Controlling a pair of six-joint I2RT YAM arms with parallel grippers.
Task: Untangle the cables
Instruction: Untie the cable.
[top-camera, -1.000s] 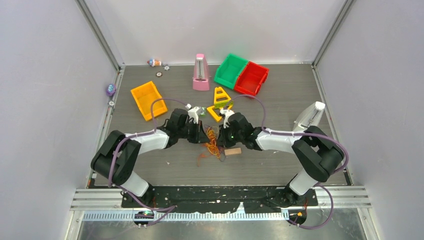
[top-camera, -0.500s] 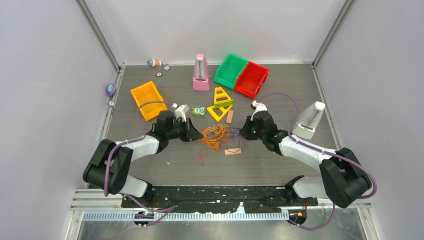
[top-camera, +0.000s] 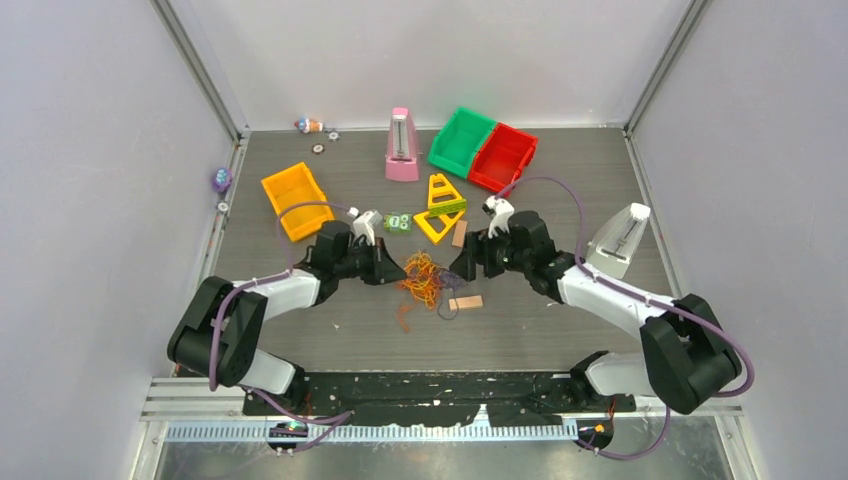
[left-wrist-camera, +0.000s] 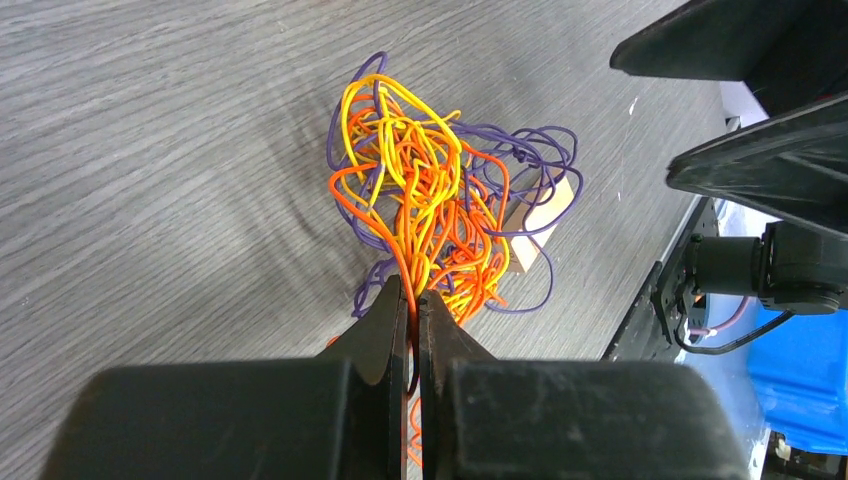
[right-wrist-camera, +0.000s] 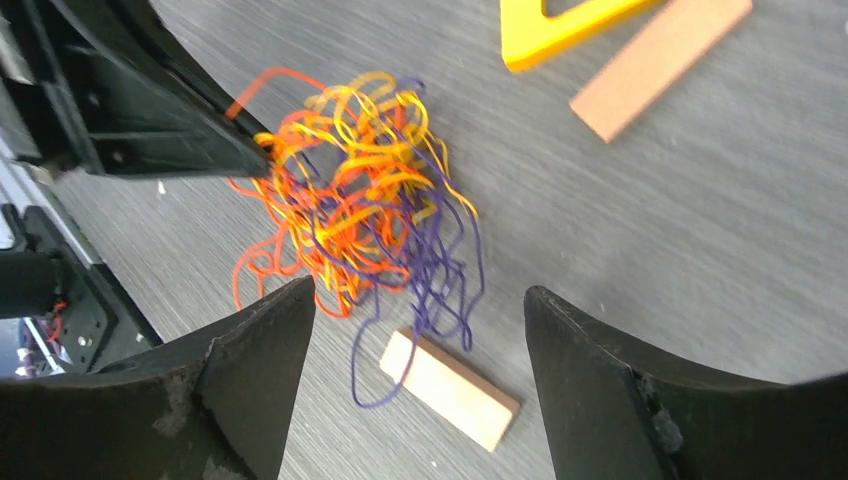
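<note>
The cables (top-camera: 428, 280) form a small tangle of orange, yellow and purple strands on the grey table, between my two grippers. My left gripper (top-camera: 397, 272) sits at the tangle's left edge. In the left wrist view that gripper (left-wrist-camera: 415, 292) is shut on a few orange strands that lead up into the cables (left-wrist-camera: 430, 190). My right gripper (top-camera: 462, 268) hovers just right of the tangle. In the right wrist view it (right-wrist-camera: 418, 290) stands wide open over the purple loops of the cables (right-wrist-camera: 360, 215), holding nothing.
A small wooden block (top-camera: 465, 302) lies against the tangle's right side, also seen as the block (right-wrist-camera: 450, 390). A second block (top-camera: 459, 234) and yellow triangles (top-camera: 440, 205) lie behind. Orange bin (top-camera: 293, 200), green bin (top-camera: 460, 140), red bin (top-camera: 503, 157), pink metronome (top-camera: 402, 145), white metronome (top-camera: 620, 240).
The grippers first drew apart and stretched the tangle. Then my right gripper opened, let go of the strands and moved back a little. The tangle has slackened into a tighter bunch.
</note>
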